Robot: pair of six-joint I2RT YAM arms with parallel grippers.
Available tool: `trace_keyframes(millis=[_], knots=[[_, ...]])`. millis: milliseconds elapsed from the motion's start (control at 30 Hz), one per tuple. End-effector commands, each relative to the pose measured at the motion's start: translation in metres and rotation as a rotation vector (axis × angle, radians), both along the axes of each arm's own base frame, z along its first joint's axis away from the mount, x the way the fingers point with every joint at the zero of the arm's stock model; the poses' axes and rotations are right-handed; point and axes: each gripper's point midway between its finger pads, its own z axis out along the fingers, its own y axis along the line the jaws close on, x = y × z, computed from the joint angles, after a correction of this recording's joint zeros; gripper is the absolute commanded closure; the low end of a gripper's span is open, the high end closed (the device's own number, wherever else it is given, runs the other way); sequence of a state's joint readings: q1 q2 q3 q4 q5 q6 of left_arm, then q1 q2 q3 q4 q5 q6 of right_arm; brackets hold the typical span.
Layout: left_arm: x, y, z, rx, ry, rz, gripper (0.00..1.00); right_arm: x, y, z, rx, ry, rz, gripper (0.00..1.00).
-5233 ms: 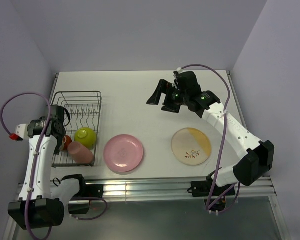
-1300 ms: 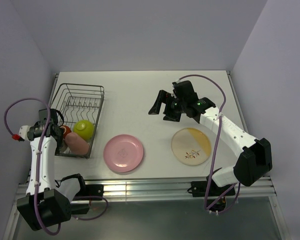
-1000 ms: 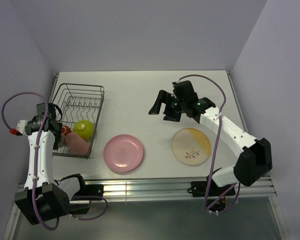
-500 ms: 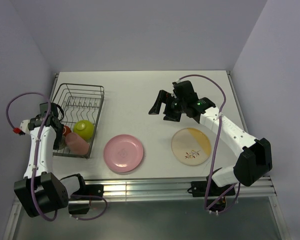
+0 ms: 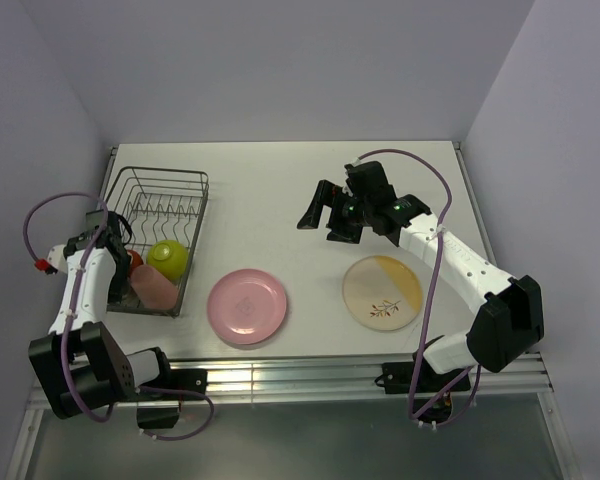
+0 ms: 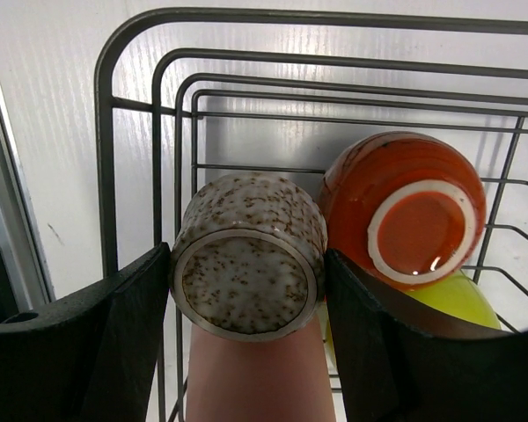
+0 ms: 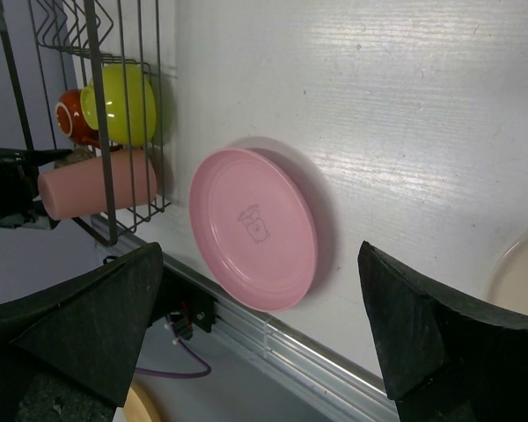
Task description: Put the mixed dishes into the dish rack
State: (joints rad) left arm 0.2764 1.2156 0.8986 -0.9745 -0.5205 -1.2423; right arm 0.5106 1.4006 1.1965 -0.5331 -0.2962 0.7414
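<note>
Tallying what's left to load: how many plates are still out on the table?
2. The pink plate lies just right of the dish rack; the cream-and-orange plate lies farther right. None looks hidden.

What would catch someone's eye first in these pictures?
Probably the speckled cup, gripped upside down in the left tool, inside the dark wire rack beside an orange mug. Next, two plates lie flat on the white table: a pink plate nearer the rack and a cream-and-orange plate to its right.
</note>
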Motion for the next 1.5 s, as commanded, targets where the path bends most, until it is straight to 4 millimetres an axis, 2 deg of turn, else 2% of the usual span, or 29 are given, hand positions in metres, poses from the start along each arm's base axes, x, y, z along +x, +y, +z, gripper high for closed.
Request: trace_keyframes(millis=[0,233,567,867,900,1033,1100,1133,1300,1333,1467], knots=[[0.007,0.002,-0.004,0.0,-0.03,-0.01,1.0,0.007,0.005,0.014,0.013,-0.048,0.003,0.01],[0.0,0.001,-0.014,-0.021,-0.009,-0.005,1.0,0.006,0.005,0.012,0.017,-0.045,0.002,0.01],[-0.02,0.002,-0.033,-0.049,0.062,0.041,1.0,0.003,0.006,0.009,0.02,-0.042,0.005,0.01],[-0.025,0.002,-0.036,-0.067,0.093,0.051,0.97,0.003,0.008,0.007,0.021,-0.039,0.008,0.01],[-0.025,0.002,-0.036,-0.067,0.09,0.055,0.73,0.003,0.008,0.007,0.018,-0.039,0.009,0.01],[-0.026,0.0,-0.032,-0.07,0.08,0.052,0.44,0.003,0.009,0.002,0.011,-0.03,0.008,0.01],[-0.028,0.0,-0.029,-0.065,0.08,0.056,0.39,0.003,0.009,-0.003,0.004,-0.02,0.007,0.01],[-0.028,0.001,-0.027,-0.058,0.073,0.058,0.31,0.003,0.009,-0.005,0.0,-0.018,0.01,0.01],[-0.032,0.001,-0.015,-0.049,0.058,0.07,0.28,0.003,0.01,-0.016,-0.017,-0.003,0.016,0.01],[-0.031,0.002,-0.01,-0.041,0.042,0.072,0.17,0.003,0.01,-0.018,-0.022,0.001,0.016,0.01],[-0.031,0.003,0.0,-0.03,0.024,0.077,0.05,0.002,0.01,-0.024,-0.03,0.013,0.019,0.01]])
